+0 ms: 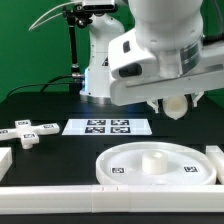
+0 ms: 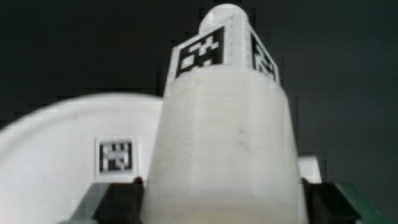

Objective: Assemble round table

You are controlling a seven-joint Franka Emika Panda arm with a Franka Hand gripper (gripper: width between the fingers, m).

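Observation:
My gripper [image 1: 168, 96] is shut on the short white cylindrical leg [image 1: 173, 105] and holds it in the air above the far right part of the round disc [image 1: 130, 158]. In the wrist view the leg [image 2: 222, 120] stands between my dark fingers [image 2: 121, 200], with a tag near its far end, and the gripper [image 2: 219, 198] clasps its near end. The disc lies flat on the black table with a raised hub at its middle and tags on its face; it also shows in the wrist view [image 2: 63, 135]. The cross-shaped foot piece [image 1: 27, 133] lies at the exterior view's left.
The marker board [image 1: 108, 127] lies behind the disc. Plain white blocks lie along the front edge [image 1: 50, 190], at the exterior view's left [image 1: 5, 158] and at its right [image 1: 215, 160], close to the disc. The robot's base [image 1: 100, 70] stands at the back.

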